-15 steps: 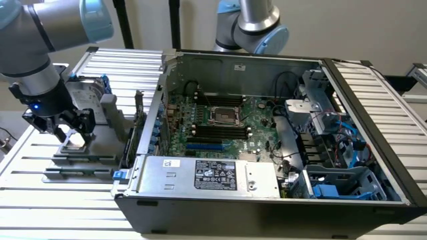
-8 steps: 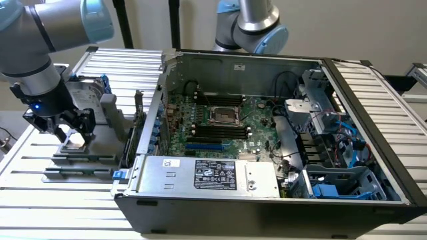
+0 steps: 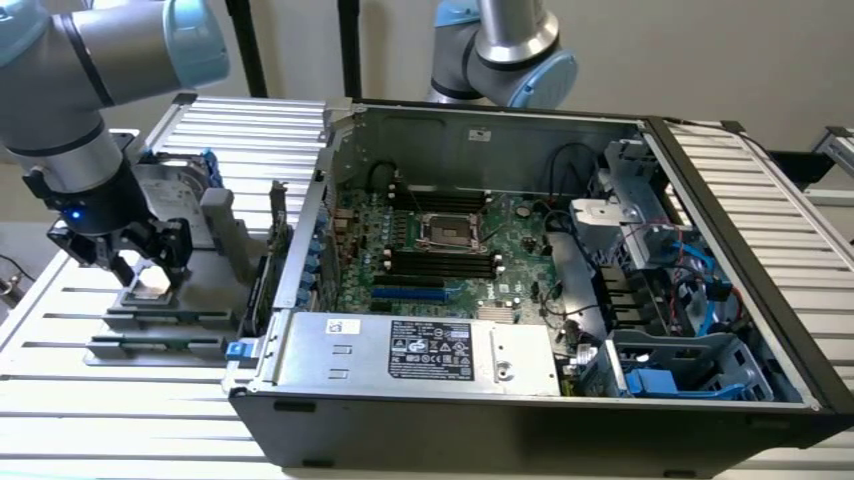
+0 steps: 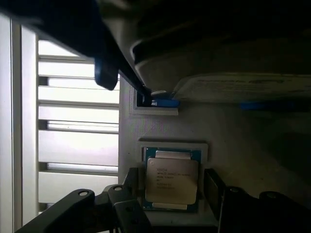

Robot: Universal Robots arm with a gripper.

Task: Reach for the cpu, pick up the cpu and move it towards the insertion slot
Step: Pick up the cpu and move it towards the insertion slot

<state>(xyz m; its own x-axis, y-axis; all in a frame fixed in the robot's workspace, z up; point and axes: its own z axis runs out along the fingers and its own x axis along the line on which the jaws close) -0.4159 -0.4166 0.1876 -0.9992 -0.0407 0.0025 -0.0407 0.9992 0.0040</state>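
in the wrist view, the cpu [image 4: 171, 180] lies flat in a small square nest on a pale grey holder [image 4: 160, 128]. its top is silvery and a green edge shows around it. the gripper [image 4: 171, 188] is right over it. its jaws are wide apart. one dark finger [image 4: 132, 178] stands on one side of the cpu and the other finger [image 4: 213, 185] stands on the other side. the cpu sits between them, and i cannot tell if the fingers touch it. nothing is held. just beside the nest stands the big hard drive [image 4: 243, 86] with a white label and a blue edge. the slats of the table [image 4: 77, 145] show next to the holder.

in the exterior view, the robot arm [image 3: 80, 110] is on the exterior view's left. the gripper hangs low over the grey holder, which rests on the slatted table. the cpu is there under the gripper, outside the open computer case [image 3: 534, 420]. the insertion slot [image 3: 447, 232] is a shiny square with a dark middle. it sits on the green board inside the case, well apart from the gripper, on the exterior view's right of it.
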